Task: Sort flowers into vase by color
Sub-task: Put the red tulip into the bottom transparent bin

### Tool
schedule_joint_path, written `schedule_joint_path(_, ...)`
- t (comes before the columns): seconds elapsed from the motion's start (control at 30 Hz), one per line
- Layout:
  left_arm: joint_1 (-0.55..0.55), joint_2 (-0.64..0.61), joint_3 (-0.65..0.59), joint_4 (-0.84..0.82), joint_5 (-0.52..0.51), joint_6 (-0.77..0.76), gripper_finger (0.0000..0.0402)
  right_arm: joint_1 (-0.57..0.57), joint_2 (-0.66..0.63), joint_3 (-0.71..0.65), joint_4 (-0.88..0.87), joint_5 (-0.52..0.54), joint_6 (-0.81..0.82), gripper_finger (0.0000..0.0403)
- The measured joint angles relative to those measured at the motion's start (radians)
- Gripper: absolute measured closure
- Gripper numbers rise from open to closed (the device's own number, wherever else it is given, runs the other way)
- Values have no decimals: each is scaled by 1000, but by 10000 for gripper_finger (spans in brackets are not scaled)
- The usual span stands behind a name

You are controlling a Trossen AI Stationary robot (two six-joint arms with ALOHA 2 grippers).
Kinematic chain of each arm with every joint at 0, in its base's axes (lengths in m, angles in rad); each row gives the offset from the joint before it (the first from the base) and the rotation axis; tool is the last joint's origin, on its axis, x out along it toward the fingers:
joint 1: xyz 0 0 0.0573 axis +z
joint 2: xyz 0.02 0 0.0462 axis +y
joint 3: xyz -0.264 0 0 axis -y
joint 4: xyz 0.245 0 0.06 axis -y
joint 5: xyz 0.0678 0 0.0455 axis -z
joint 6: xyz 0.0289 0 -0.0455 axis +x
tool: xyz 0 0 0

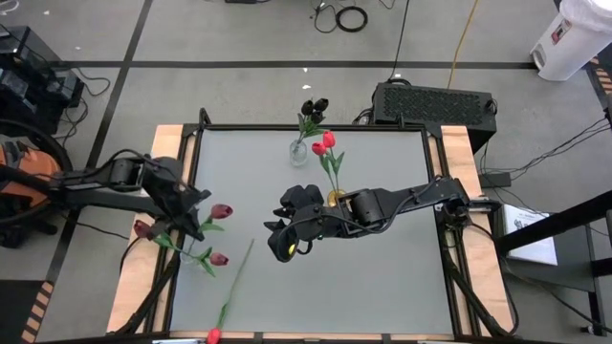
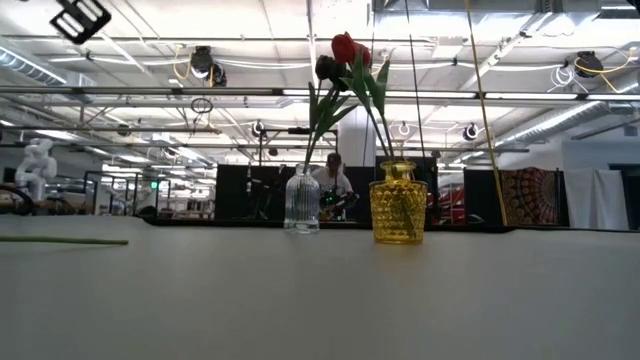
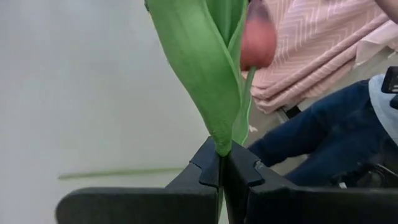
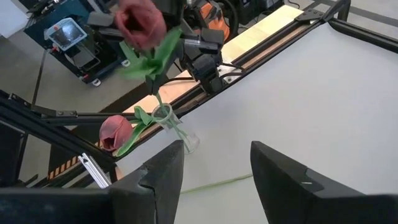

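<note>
The right gripper hangs mid-frame in the high view, jaws partly open and empty. At the left, the left gripper is pinched tight on a maroon tulip, whose leaf rises straight from the fingertips.
</note>
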Motion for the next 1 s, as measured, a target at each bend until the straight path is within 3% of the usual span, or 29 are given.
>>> schedule_joint_path(1.0, 0, -19, 0, 23, -4, -46, 386, 2, 0, 0, -3, -3, 11, 225)
